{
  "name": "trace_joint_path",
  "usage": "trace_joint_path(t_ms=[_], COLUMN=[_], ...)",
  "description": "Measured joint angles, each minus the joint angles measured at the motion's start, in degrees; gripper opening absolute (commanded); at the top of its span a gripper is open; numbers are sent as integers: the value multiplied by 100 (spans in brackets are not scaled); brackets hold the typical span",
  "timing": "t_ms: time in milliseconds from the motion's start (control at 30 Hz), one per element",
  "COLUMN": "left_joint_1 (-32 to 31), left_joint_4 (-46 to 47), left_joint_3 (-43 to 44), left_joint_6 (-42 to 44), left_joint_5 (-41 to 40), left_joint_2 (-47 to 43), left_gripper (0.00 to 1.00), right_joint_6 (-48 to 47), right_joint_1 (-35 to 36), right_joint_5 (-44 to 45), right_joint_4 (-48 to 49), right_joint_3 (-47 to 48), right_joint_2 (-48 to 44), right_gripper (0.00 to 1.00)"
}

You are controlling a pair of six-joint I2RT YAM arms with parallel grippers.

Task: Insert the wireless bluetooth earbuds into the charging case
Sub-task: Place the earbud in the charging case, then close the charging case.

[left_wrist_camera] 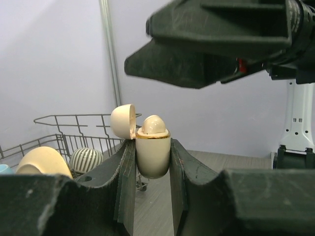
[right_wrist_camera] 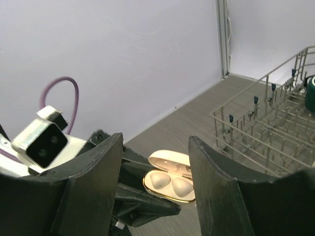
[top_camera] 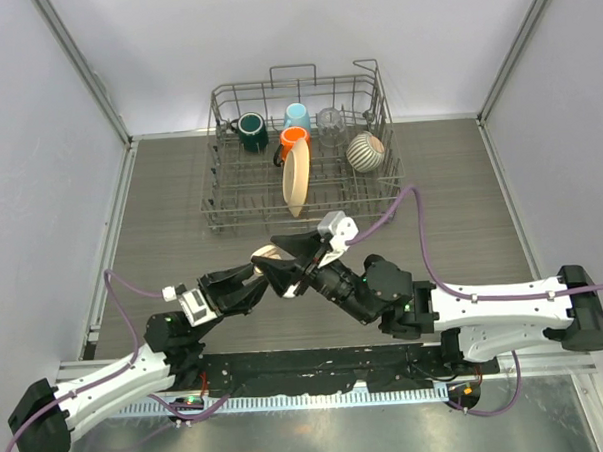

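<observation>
My left gripper [left_wrist_camera: 152,145] is shut on a small glossy clamshell earbud case [left_wrist_camera: 153,156], held upright above the table. The case looks cream-tinted with a gold rim; whether it is the white case or its beige twin I cannot tell. Its lid [left_wrist_camera: 122,120] is hinged open. In the right wrist view the case [right_wrist_camera: 170,194] holds two pale earbuds [right_wrist_camera: 160,180] seated side by side. My right gripper [right_wrist_camera: 155,142] is open and empty, just above the case, not touching it. From above, both grippers meet at mid-table [top_camera: 283,262]. No other case or loose buds show.
A wire dish rack [top_camera: 232,204] stands at the back of the table with a green mug [top_camera: 252,133], blue cup [top_camera: 297,116], orange mug [top_camera: 294,138], striped cup [top_camera: 365,151] and a cream bowl on its edge. The rack lies behind my right gripper [right_wrist_camera: 266,123].
</observation>
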Motion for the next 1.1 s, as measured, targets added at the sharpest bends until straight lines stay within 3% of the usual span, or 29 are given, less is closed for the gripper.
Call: trace_joint_path(t_ms=[200,333,467,533,700,867,1100], left_joint_1=[0,0,0,0,0,0,0], left_joint_4=[-125,-330,-560,-702,-935,-951,-997], left_joint_3=[0,0,2,11,68,90,90], left_joint_6=[61,168,293,374,470,540,549], left_joint_5=[85,221,498,721,1113,1272,1283], left_joint_2=[37,17,-68,-107,-114,-101,-79], left_gripper=[0,0,0,0,0,0,0], right_joint_6=[83,223,660,1095,1665,1921,2120], right_joint_1=[-4,-7,-282,-660,-1222,-1239,-1246], right_joint_5=[-142,264,798,702,315,-133,-789], right_joint_4=[201,-131,-1381,-2210,-3112,-3775,-4395], right_joint_3=[-101,-44,590,1075,1172,1202,1207], right_joint_2=[-380,-520,-315,-92,-52,20,140], right_gripper=[64,70,70,70,70,65,50])
